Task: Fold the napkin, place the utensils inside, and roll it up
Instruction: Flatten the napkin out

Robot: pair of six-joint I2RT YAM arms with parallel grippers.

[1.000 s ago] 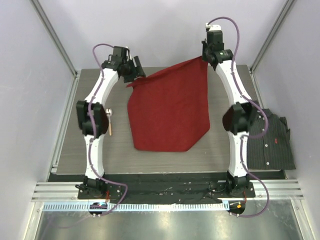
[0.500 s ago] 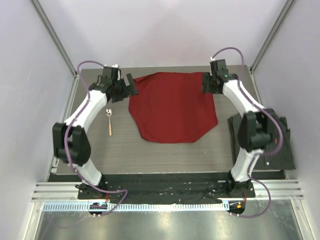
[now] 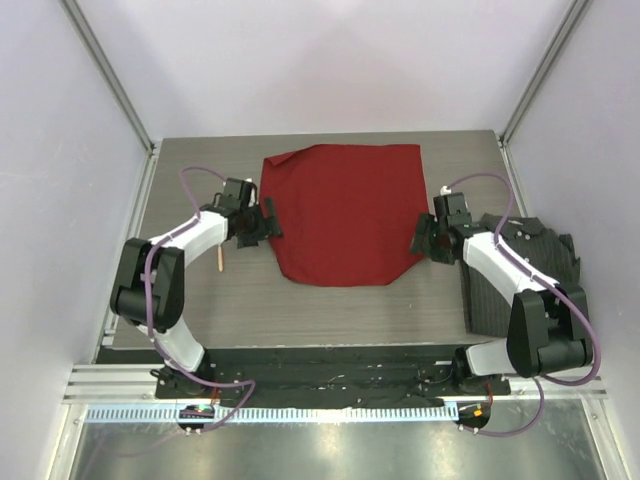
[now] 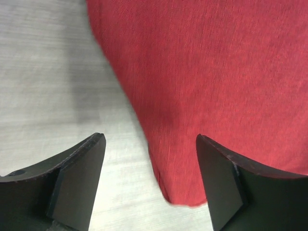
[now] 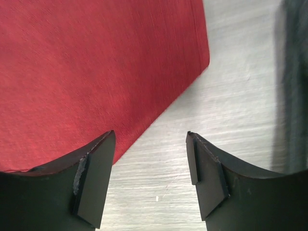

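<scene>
Grey table (image 3: 330, 300) carries red napkin (image 3: 340, 210), wooden utensil (image 3: 220, 260) and dark shirt (image 3: 540, 255)

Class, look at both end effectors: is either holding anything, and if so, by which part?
Nothing is held. The left end effector and right end effector both stand open, each above a side edge of the napkin.
</scene>
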